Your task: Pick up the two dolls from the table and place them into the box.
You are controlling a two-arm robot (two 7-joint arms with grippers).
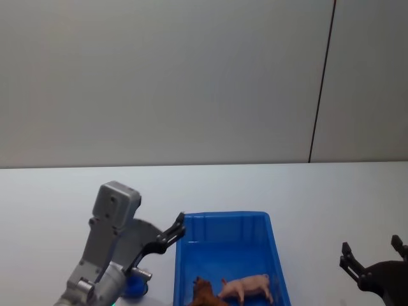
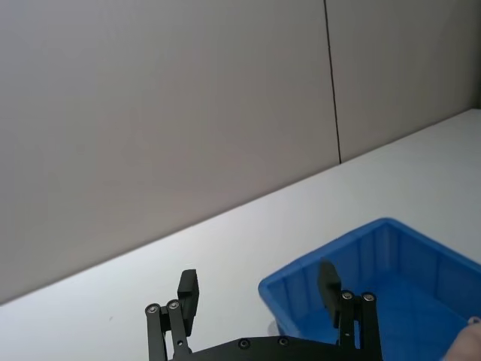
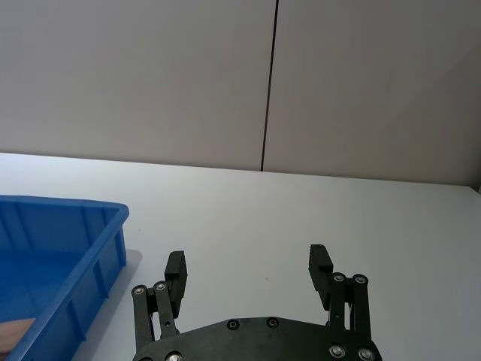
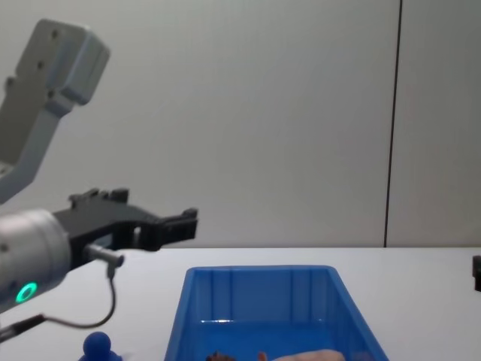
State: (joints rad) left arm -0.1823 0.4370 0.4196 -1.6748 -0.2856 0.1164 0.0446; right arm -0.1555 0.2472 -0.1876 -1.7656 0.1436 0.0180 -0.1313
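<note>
Held spread and empty: left tool [image 1: 175,233], right tool [image 1: 371,248]. The box [image 1: 223,215] rim may be clipped if the left is lowered.

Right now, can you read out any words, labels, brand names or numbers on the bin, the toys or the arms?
None: no word, label, brand or number can be read on the blue bin, the pink pig, the brown animal, the left end effector or the right end effector.

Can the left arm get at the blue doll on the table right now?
Probably yes: the blue doll sits uncovered beside the box, below the left gripper, whose fingers are open and empty.
</note>
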